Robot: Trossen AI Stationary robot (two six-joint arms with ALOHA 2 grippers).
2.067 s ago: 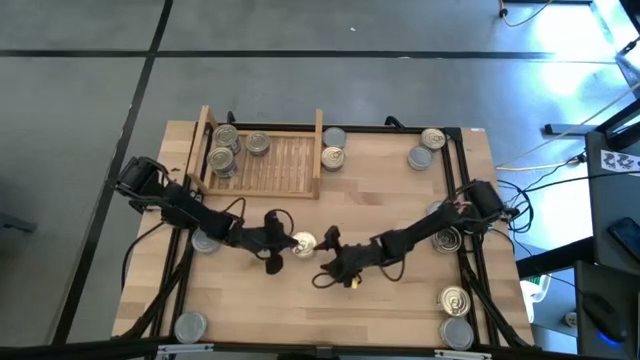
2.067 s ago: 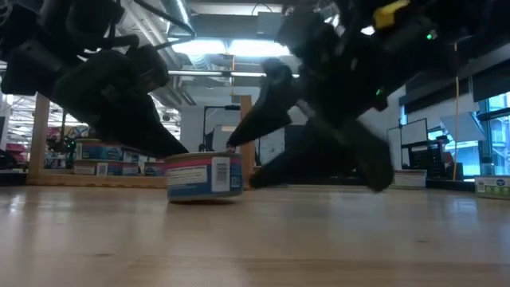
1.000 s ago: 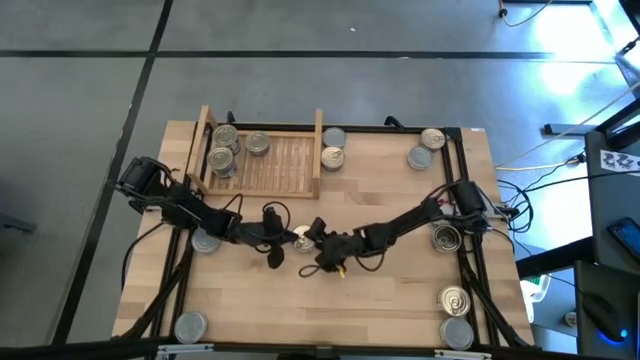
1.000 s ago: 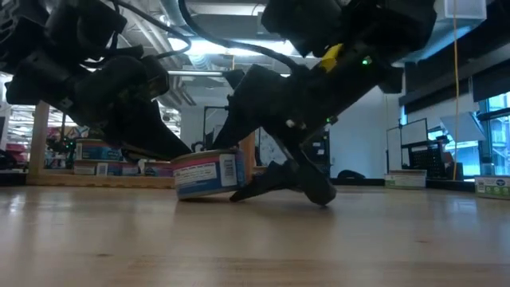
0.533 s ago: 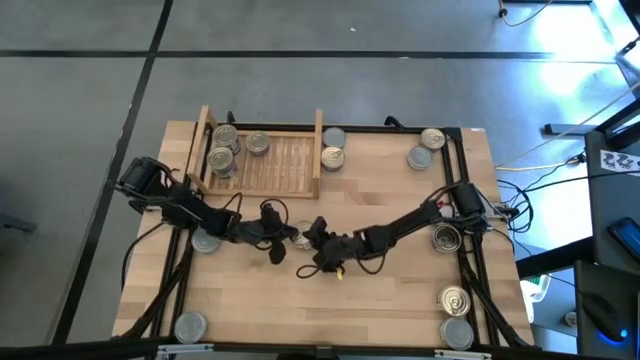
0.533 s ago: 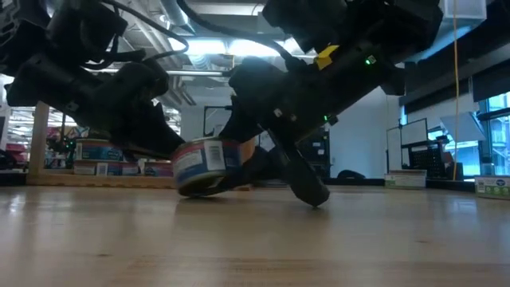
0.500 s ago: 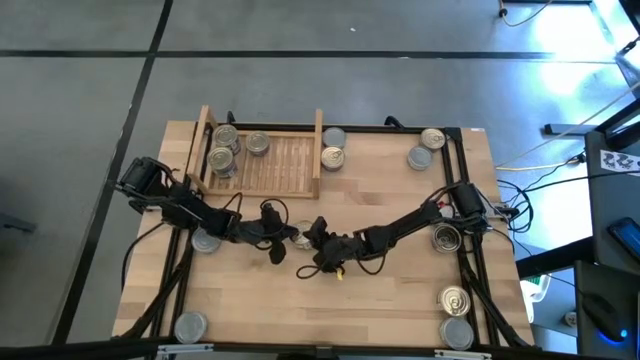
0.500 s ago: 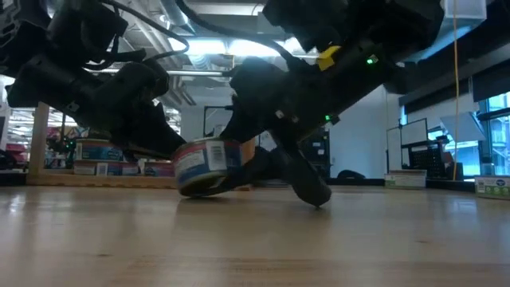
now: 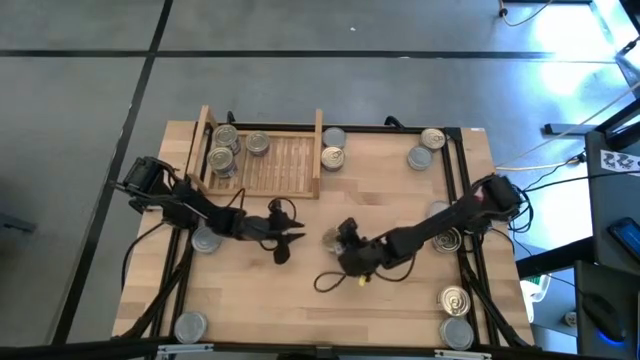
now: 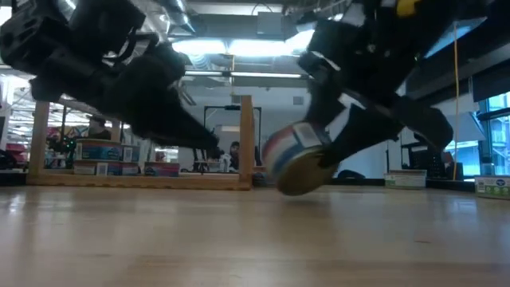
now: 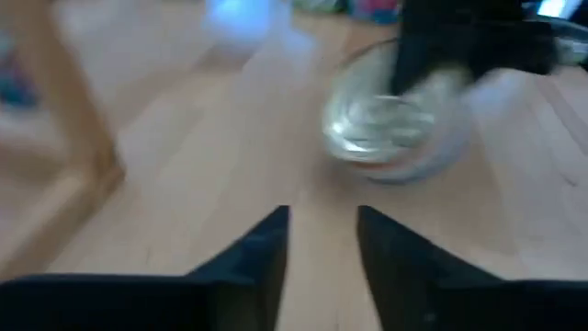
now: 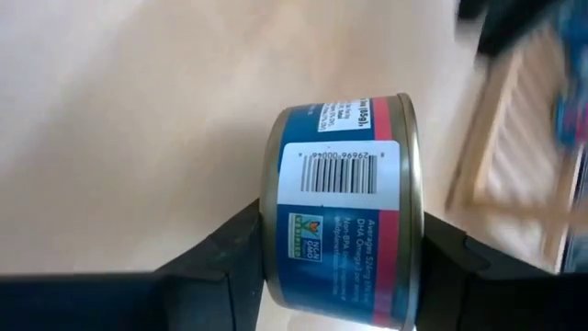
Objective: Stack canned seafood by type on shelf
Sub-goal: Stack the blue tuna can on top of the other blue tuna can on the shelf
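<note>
My right gripper [image 9: 338,243] is near the middle of the table, shut on one tin [image 9: 329,238] with a blue and red label [image 12: 342,221]; in the low view the tin [image 10: 297,162] is tipped steeply. My left gripper [image 9: 292,233] is open just to the tin's left, pointing at it, and the tin [image 11: 386,129] shows ahead of its fingers. The light-wood shelf [image 9: 285,163] at the far left holds five tins [image 9: 224,149] on its slats, some stacked two high. Other tins stand on the tabletop. My right gripper pinches the tin between its two fingers [image 12: 230,262], one on each flat end, with the labelled wall [image 12: 340,170] facing the wrist camera. The fingers slant down from the table's right. The tin is tilted, golden end [image 10: 296,177] downward; whether its low edge touches the table I cannot tell.
Two tins [image 9: 332,148] stand right of the shelf's side board, two more [image 9: 426,147] at the far right. Others [image 9: 205,240] sit at the right edge [image 9: 446,238], the near right corner [image 9: 455,315], the near left corner [image 9: 190,325] and under the left arm. A cable loop [image 9: 328,281] lies near the right gripper.
The right gripper closed in on the tin beside the left gripper, took hold and drew it toward the table's right. The tin went from standing flat to steeply tipped. It has come away from the left gripper's fingers, and the left gripper stays behind it.
</note>
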